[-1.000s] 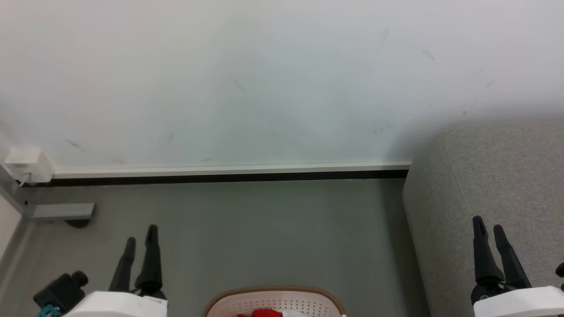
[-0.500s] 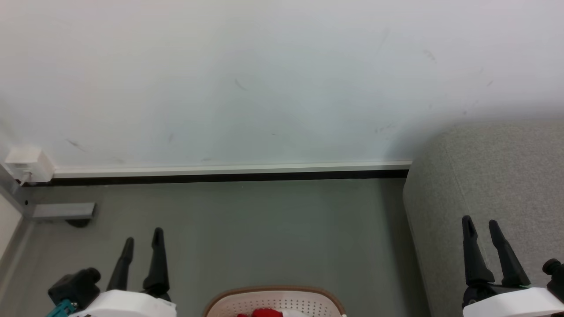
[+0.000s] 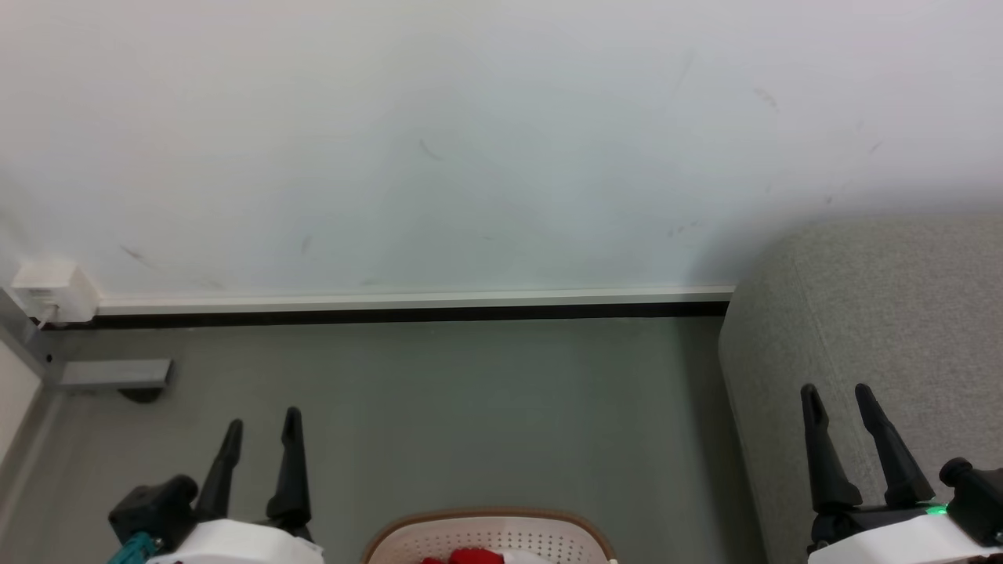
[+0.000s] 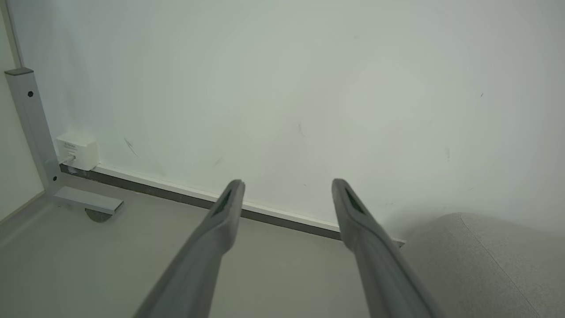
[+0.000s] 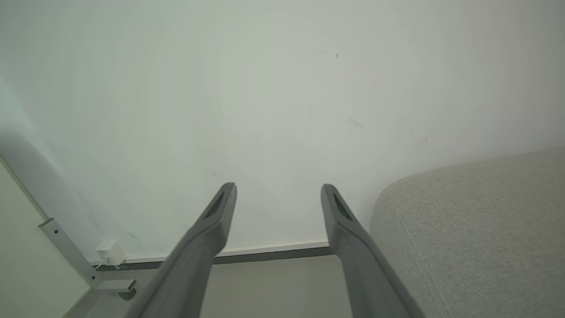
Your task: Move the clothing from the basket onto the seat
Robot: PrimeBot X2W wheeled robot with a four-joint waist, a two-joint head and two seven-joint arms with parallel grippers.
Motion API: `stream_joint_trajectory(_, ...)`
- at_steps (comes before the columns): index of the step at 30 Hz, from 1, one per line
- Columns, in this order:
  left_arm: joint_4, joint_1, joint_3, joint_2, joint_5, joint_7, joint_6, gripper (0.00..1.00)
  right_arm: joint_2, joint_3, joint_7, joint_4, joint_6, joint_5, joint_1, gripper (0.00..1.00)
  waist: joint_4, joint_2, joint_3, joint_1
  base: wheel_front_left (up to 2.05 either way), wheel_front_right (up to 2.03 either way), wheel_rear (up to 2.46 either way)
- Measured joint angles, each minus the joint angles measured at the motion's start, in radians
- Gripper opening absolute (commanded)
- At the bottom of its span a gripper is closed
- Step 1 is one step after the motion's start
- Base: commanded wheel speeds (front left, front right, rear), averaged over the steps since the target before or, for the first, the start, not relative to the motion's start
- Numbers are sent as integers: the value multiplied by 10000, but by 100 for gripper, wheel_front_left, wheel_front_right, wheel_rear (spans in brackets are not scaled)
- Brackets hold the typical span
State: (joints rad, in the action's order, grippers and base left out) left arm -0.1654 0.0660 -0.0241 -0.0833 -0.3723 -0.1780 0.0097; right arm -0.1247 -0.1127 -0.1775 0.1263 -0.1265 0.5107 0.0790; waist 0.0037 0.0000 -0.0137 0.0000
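Hovering left hand (image 3: 262, 419): raised above the grey floor (image 3: 486, 399), its two dark fingers spread wide and empty, pointing toward the white wall (image 3: 470, 141).
Right hand (image 3: 836, 389): likewise released and empty, fingers splayed, by the rounded end of the seat (image 3: 893, 305) and clear of it.
Basket (image 3: 486, 518): on the floor between the two hands, behind their fingertips, touching neither.
Clothing (image 3: 468, 557): red bundle inside the basket, well apart from both hands.

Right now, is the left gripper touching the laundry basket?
Apart. In the head view, bare grey floor shows between the left gripper and the basket, with nothing bridging them.
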Motion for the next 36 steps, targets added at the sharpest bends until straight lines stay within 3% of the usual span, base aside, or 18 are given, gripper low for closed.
stream_joint_trajectory(36, 6, 109, 265, 86, 2775, -708, -309, 100, -221, -345, -704, -337, -13, -2219, 67, 100, 20, 0, -9, 0, 0, 0, 0)
